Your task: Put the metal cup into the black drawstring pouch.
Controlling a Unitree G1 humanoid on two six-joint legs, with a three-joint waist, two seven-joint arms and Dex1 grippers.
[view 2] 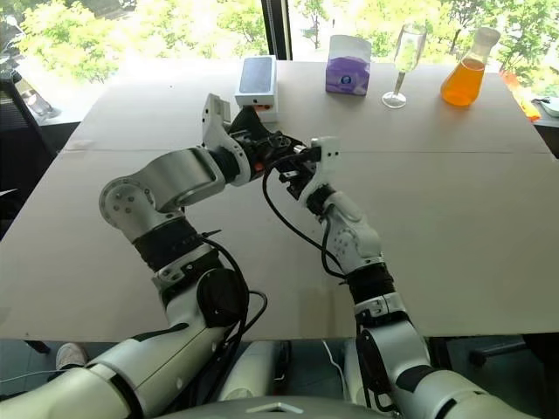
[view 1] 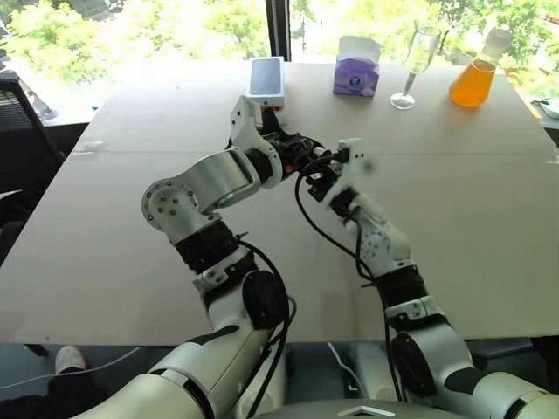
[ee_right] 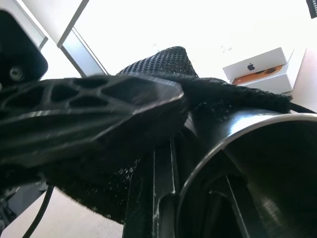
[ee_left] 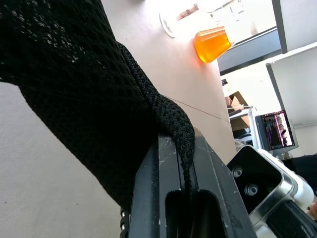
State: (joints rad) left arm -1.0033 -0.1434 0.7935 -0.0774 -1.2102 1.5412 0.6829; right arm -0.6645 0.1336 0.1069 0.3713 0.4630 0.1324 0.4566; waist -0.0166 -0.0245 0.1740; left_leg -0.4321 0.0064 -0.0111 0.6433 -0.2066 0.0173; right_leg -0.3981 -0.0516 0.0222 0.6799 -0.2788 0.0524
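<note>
From the head views the black drawstring pouch (ee_left: 84, 84) and metal cup (ee_right: 247, 163) are mostly hidden between the two wrists, held together above the pale table (view 1: 472, 218). The left gripper (ee_left: 181, 163) is clamped tight on the pouch's mesh edge; the right gripper (ee_right: 163, 163) is closed on the cup's rim, its mouth facing away from the mesh. Behind stand a tissue box (view 1: 356, 66), stemmed glass (view 1: 417, 65) and orange flask (view 1: 476, 80) before bright windows

Strong daylight from the windows (view 1: 131, 35) overexposes the background.

Metal cup (ee_right: 257, 173) apparently against black drawstring pouch (ee_right: 163, 67)
</note>
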